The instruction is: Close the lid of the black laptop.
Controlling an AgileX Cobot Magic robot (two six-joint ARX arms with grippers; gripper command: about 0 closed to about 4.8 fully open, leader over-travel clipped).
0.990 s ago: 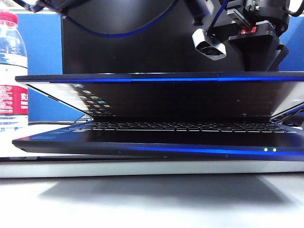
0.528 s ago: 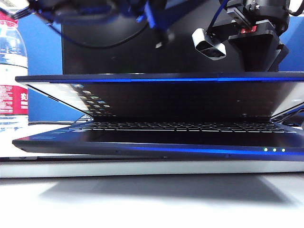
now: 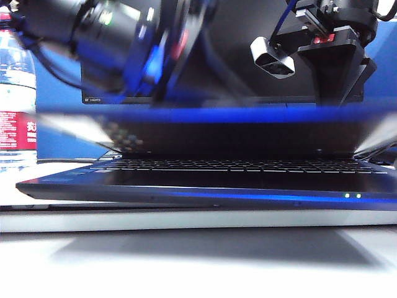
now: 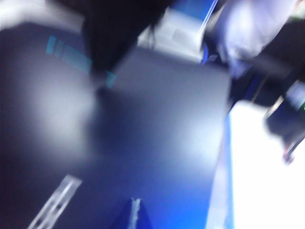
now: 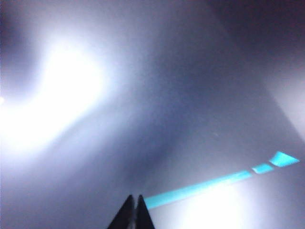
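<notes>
The black laptop faces me with its lid tilted low over the keyboard, and the lid's front edge is motion-blurred. In the left wrist view my left gripper is shut and pushes down on the lid's dark outer shell. The left arm is a large blur above the lid's left half. My right gripper is shut, its tips close to the glossy lid shell. The right arm stands behind the lid's right part, which hides its fingertips.
A black monitor stands behind the laptop. A water bottle stands at the far left. Green LED dots glow on the laptop's front edge. A white table lies in front.
The left arm has swung down from the top left onto the lid. The lid's front edge has sunk a little and is blurred. The right arm has kept still.
</notes>
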